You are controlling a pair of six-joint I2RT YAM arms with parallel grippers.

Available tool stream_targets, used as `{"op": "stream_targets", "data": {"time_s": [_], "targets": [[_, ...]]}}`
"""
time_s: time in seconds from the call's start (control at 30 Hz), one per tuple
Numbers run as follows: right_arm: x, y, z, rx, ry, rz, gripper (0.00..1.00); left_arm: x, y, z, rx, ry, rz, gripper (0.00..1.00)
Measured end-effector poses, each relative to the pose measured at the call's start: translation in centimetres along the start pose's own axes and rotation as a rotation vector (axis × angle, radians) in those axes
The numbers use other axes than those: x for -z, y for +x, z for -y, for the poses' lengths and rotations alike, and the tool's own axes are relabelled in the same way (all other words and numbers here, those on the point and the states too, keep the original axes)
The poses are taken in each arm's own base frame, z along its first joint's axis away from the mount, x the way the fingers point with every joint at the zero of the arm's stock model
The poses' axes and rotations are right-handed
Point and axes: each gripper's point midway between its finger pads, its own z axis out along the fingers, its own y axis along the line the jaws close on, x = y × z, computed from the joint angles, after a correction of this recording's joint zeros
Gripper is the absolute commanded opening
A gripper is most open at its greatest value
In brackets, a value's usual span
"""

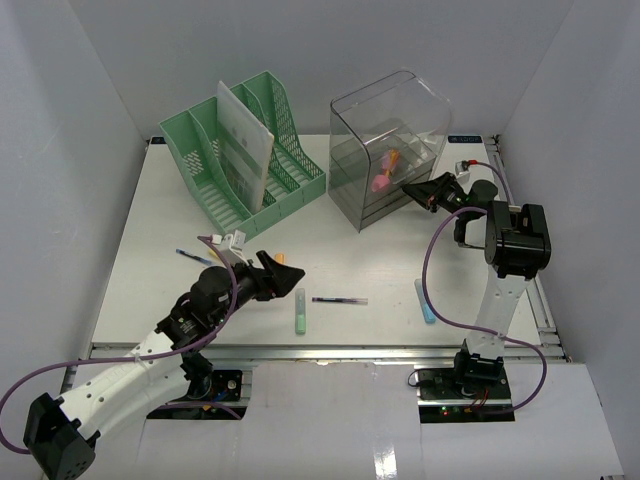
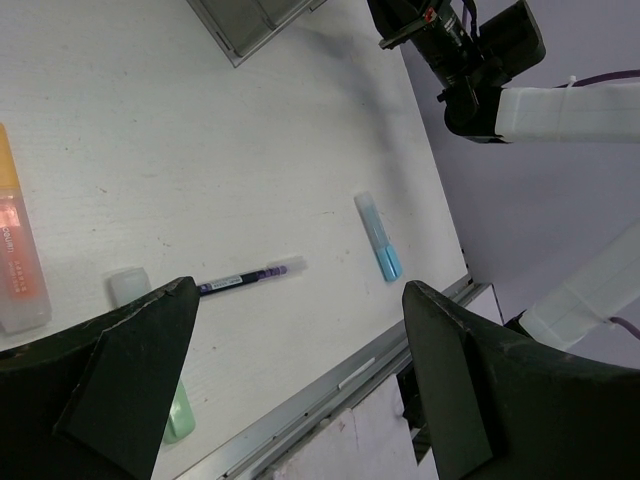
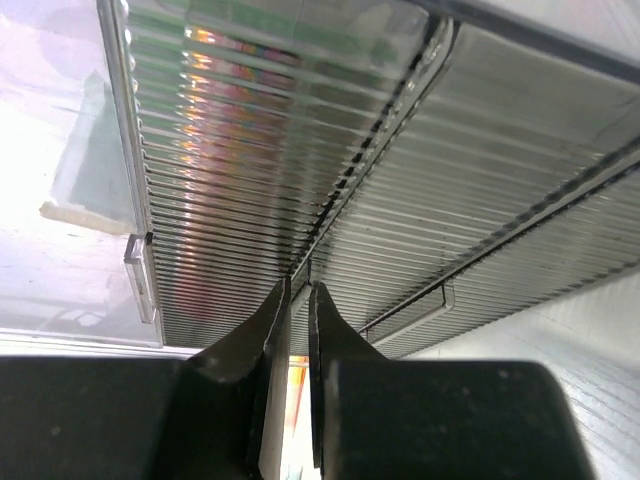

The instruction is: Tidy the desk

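The desk (image 1: pixel 400 270) is a wide white tabletop with a silver front rail (image 2: pixel 330 385). On it lie an orange highlighter (image 2: pixel 18 250), a green highlighter (image 1: pixel 300 311), a dark pen (image 1: pixel 339 300) and a blue highlighter (image 1: pixel 425 300). My left gripper (image 1: pixel 280 275) hovers well above the front left with its jaws wide open and nothing between them (image 2: pixel 300 300). The right gripper (image 1: pixel 415 192) reaches to the front of the clear drawer box (image 1: pixel 390 150). Its jaws (image 3: pixel 298 290) are pinched together on a thin clear drawer handle.
A green slotted file rack (image 1: pixel 290 170) holding a sheet of paper stands at the back left. Pink and orange items (image 1: pixel 385 172) lie inside the clear box. White walls close in on the desk at both sides and the back.
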Motion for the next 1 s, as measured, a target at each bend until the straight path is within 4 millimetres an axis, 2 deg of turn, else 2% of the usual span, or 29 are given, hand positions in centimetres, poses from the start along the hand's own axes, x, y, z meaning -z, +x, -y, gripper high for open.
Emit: {"op": "stream_targets", "data": {"time_s": [0.17,0.3,0.5,0.73,0.8,0.87,0.9,0.93,1.0], "targets": [[1.1,0.3,-0.1,-0.01,0.017,0.019,0.08,0.1,0.8,-1.3,0.002,-0.054,-0.027,0.94],[3.6,1.1,0.0,-0.028,0.041,0.03,0.08,0.3,1.8,-2.9,0.004,-0.124,-0.063,0.94],[6.7,2.3,0.0,-0.042,0.061,0.028,0.08,0.7,2.3,-3.9,0.006,-0.169,-0.081,0.94],[8.1,2.8,-0.3,-0.031,0.071,0.021,0.09,1.0,2.6,-4.7,0.0,-0.208,-0.091,0.94],[8.3,2.8,-0.4,-0.023,0.072,0.019,0.22,1.1,2.8,-5.2,-0.006,-0.225,-0.1,0.94],[8.6,2.8,-0.4,-0.013,0.074,0.018,0.45,1.3,3.0,-5.6,-0.014,-0.242,-0.108,0.95],[8.7,2.7,-0.4,-0.003,0.076,0.016,0.53,1.4,3.1,-5.7,-0.018,-0.25,-0.111,0.95],[8.8,2.8,-0.3,0.006,0.076,0.013,0.6,1.4,3.1,-5.9,-0.021,-0.256,-0.113,0.95],[9.0,2.9,-0.3,0.02,0.076,0.003,0.66,1.5,3.3,-6.1,-0.026,-0.266,-0.118,0.96]]}}
